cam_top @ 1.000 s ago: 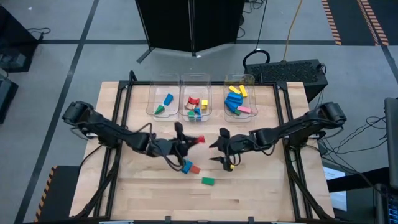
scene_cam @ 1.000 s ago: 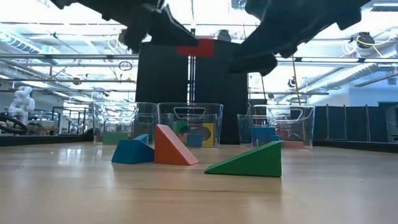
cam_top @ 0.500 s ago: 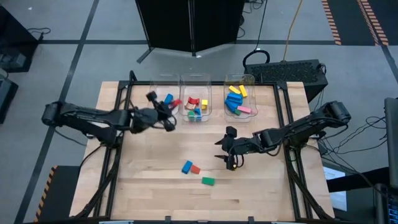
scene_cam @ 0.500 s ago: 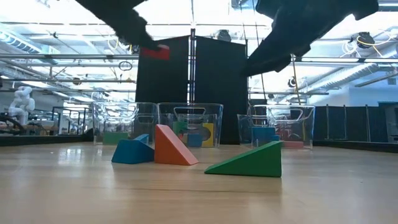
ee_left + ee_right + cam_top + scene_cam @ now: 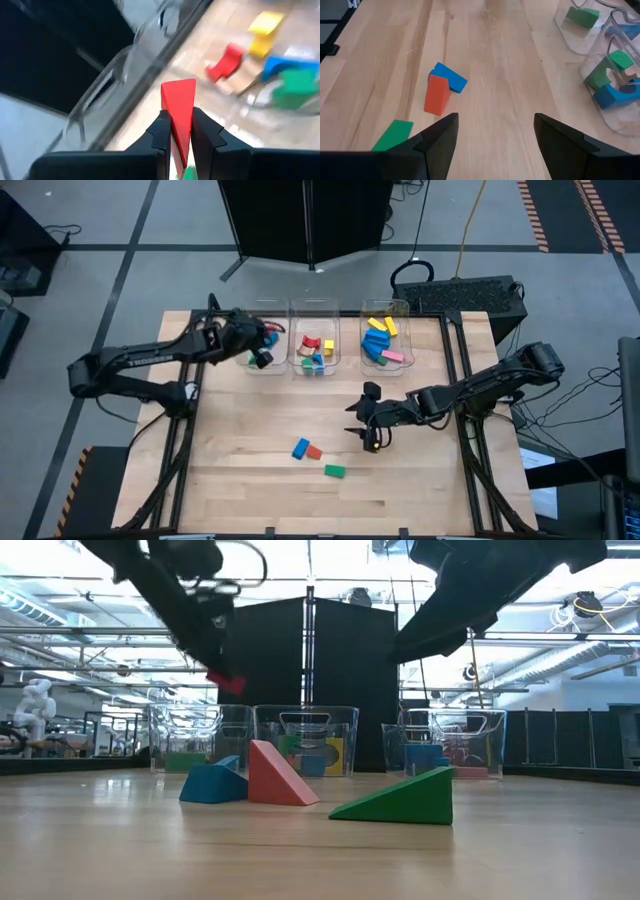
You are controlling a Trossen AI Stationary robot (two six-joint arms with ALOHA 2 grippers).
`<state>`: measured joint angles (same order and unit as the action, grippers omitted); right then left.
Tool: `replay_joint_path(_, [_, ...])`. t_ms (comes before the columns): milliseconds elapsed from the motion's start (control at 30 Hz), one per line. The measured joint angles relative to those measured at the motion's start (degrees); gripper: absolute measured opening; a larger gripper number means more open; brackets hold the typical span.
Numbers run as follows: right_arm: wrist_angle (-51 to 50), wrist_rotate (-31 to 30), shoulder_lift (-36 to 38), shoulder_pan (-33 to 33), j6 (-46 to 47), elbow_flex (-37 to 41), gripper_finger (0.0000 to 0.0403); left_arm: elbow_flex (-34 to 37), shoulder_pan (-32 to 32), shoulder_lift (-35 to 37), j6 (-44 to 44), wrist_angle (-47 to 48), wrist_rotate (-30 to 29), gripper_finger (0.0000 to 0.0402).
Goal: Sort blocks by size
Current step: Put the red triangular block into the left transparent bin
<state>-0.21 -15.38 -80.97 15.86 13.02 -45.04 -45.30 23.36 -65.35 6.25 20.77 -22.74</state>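
Over the left bin (image 5: 262, 340), a light, rigid red wedge (image 5: 179, 112) is clamped by its flat faces in the left pincer (image 5: 181, 131); the right pincer (image 5: 495, 131) is held apart.

Robotics lab, floor hazard tape (image 5: 536, 215), cables (image 5: 468, 225)

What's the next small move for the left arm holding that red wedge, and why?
Probably open the fingers and let go. The left gripper is shut on the red wedge block and, in the high view, sits over the leftmost clear bin, which already holds a blue and a green block. The right gripper waits open above the table.
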Motion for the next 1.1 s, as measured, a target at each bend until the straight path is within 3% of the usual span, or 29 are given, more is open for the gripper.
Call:
replay_joint_path(267, [-1.3, 0.0, 0.0, 0.0, 0.0, 0.0, 0.0249, 0.0, 9.4, -4.8, -1.5, 3.5, 7.8, 0.0041])
replay_joint_path(567, [-2.6, -1.4, 0.0, 0.0, 0.9, 0.0, 0.0249, 0.0, 13.3, -12.7, -1.5, 3.7, 8.1, 0.0051])
replay_joint_path(767, [-2.6, -1.5, 0.0, 0.0, 0.9, 0.0, 0.0249, 0.0, 13.5, -14.4, -1.0, 2.5, 7.7, 0.0066])
replay_joint_path(1100, [-2.7, -1.3, 0.0, 0.0, 1.3, 0.0, 0.0249, 0.0, 13.4, -14.4, -1.4, -0.9, 5.5, 0.0151])
